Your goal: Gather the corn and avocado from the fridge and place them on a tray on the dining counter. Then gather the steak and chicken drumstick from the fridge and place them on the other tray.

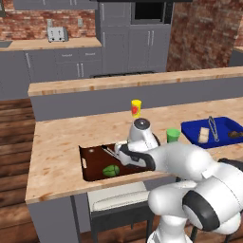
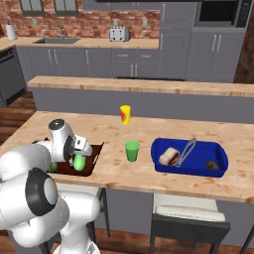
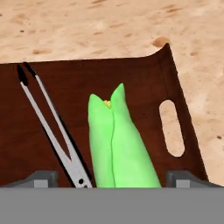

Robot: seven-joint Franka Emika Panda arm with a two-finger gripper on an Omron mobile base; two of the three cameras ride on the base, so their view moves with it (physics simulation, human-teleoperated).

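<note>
Brown tray (image 3: 175,83) sits at the near edge of the dining counter (image 1: 57,142). It holds a husked corn cob (image 3: 118,144), a pair of metal tongs (image 3: 50,127) lying beside it, and, in the left base view, an avocado (image 1: 111,171) near the tray's front rim. Blue tray (image 2: 218,154), well to the right, holds a steak (image 2: 168,156), a second pair of tongs (image 2: 186,149) and a small dark item at its right end, too small to identify.

A green cup (image 2: 131,150) stands between the trays; a yellow bottle (image 2: 125,114) stands behind it. Bare counter surrounds the brown tray on its left and far sides.

Gripper (image 3: 111,181) hangs over the brown tray, jaws spread wide, tips either side of the corn and apart from it.
</note>
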